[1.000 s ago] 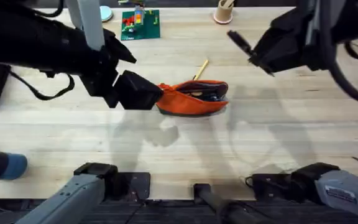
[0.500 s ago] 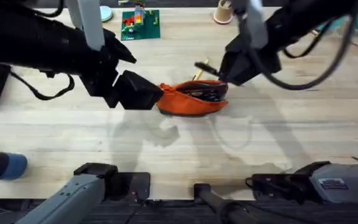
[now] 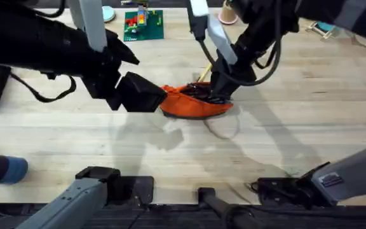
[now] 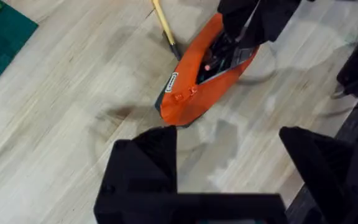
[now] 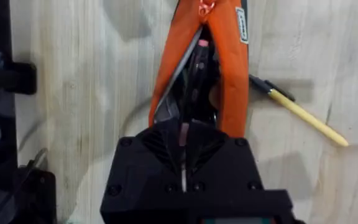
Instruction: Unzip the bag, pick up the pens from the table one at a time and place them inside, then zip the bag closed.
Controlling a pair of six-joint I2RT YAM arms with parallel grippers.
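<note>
Right tool now lowered from 2 o'clock into gaping orange fabric pouch, grip shut; left tool spread open at 9 o'clock; yellow-tan pen on pale plank tabletop.

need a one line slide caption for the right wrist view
Right gripper poised over the unzipped orange bag, with the yellow pen lying beside it on the wooden table.

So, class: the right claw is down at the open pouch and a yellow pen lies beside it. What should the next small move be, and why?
Probably release and lift the right claw out of the pouch: its tip sits in the unzipped opening, and the yellow pen on the table needs collecting.
</note>
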